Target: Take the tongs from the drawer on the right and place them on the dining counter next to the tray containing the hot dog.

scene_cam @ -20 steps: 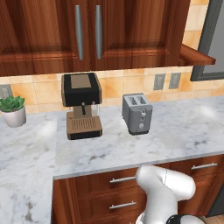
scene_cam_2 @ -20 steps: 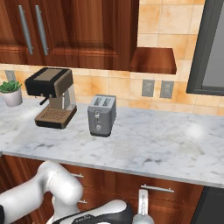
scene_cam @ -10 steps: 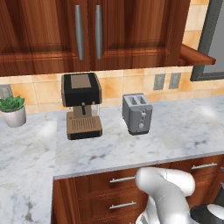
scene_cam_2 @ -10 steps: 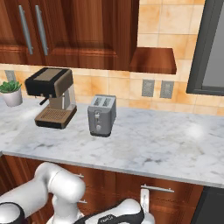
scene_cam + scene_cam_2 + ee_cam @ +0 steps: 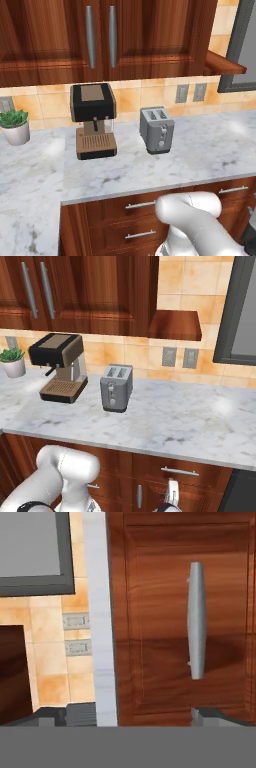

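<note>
Hand view, rolled sideways: the drawer [image 5: 165, 612] front is close ahead, reddish-brown wood panel, fully closed, its silver bar handle [image 5: 196, 619] running up-down in frame because of the roll. The gripper [image 5: 134, 714] has its two dark finger tips at the bottom edge, spread wide apart, one near the white counter edge [image 5: 99, 612], the other just below the handle's lower end; nothing between them, not touching the handle. Beyond the counter edge, tan tile backsplash with two wall outlets [image 5: 76, 633] and a grey dark-framed panel [image 5: 35, 552].

Right base view: same drawer [image 5: 195, 476] sits under the marbled counter [image 5: 165, 426], right of the arm [image 5: 65, 476], handle horizontal; the hand pokes up just below it at the frame bottom. On the counter: toaster [image 5: 116, 388], coffee machine [image 5: 57, 373], potted plant [image 5: 12, 360] far left. Upper cabinets [image 5: 75, 291] above.

Left base view: drawer [image 5: 232, 192] at right, arm's white elbow [image 5: 192, 220] in front of the lower drawers.
</note>
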